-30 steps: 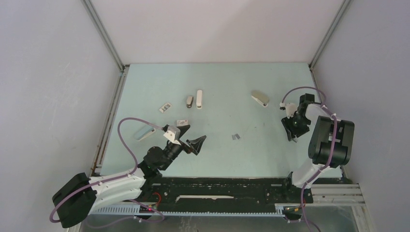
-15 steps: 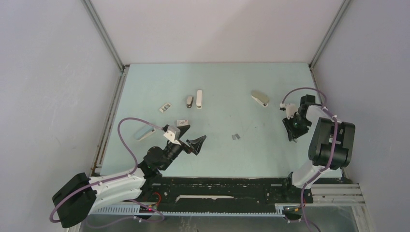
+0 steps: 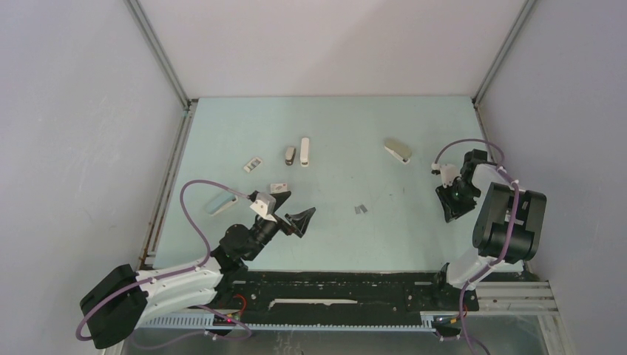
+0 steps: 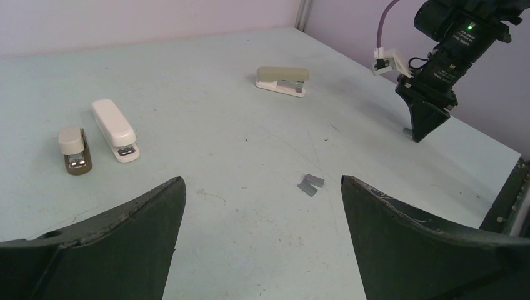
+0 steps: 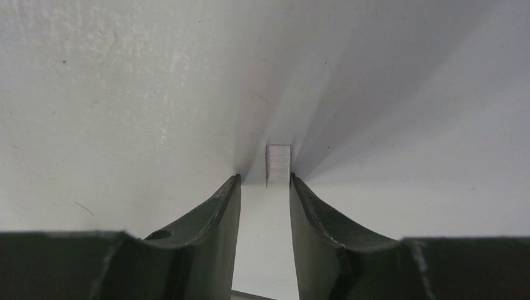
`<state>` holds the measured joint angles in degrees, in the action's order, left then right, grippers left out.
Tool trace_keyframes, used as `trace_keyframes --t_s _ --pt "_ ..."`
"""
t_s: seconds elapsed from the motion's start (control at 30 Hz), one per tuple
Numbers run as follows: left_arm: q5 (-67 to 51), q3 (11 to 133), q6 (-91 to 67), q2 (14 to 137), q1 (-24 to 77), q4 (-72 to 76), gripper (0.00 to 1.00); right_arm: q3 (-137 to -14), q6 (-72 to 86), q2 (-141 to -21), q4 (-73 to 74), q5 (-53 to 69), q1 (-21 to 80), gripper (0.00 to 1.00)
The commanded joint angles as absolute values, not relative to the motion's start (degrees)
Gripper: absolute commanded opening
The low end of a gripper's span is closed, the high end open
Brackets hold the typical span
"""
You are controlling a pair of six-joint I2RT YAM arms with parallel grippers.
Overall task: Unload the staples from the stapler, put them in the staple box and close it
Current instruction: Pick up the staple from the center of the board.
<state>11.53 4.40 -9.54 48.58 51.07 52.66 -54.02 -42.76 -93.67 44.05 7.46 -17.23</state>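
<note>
The stapler [image 3: 398, 151] [image 4: 282, 80], grey-beige on top and white underneath, lies at the back right of the table. Two short strips of staples [image 3: 361, 209] [image 4: 310, 184] lie loose near the middle. Another strip of staples [image 5: 278, 164] lies flat on the table between the tips of my right gripper [image 5: 264, 180] [image 3: 448, 214], close against its right fingertip. Those jaws point down at the table and stand narrowly apart with the strip between their tips. My left gripper [image 3: 294, 207] [image 4: 262, 187] hovers wide open left of the middle strips, holding nothing.
A slim white stapler [image 3: 304, 151] [image 4: 115, 120] and a small brown and white one [image 3: 290, 154] [image 4: 74, 150] lie at the back centre. A light blue stapler [image 3: 219, 203] and two small white boxes [image 3: 253, 164] [image 3: 277, 186] lie at the left. Walls enclose the table.
My right gripper's jaws have narrowed, and it has shifted slightly to the right and nearer. The left arm has not moved.
</note>
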Motion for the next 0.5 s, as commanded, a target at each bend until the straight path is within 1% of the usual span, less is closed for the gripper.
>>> trace_keyframes --t_s 0.0,0.1,0.2,0.3,0.47 --pt "11.23 2.82 -9.23 47.68 50.8 55.54 1.0 -53.83 -43.77 -94.32 43.22 8.01 -17.45 0.42" --pt "11.09 2.86 -9.23 47.72 50.82 55.53 1.0 -53.88 -43.7 -95.3 42.16 7.68 -17.21 0.38" --pt "11.08 2.77 -9.23 47.65 50.85 55.46 1.0 -53.86 -43.07 -95.79 41.1 7.35 -16.41 0.27" --pt "11.18 2.73 -9.24 47.42 50.82 55.47 1.0 -53.84 -42.6 -96.06 40.7 6.59 -14.69 0.21" --pt "11.3 2.38 -9.27 46.79 50.82 55.45 1.0 -53.88 -41.95 -95.11 40.75 6.07 -9.91 0.18"
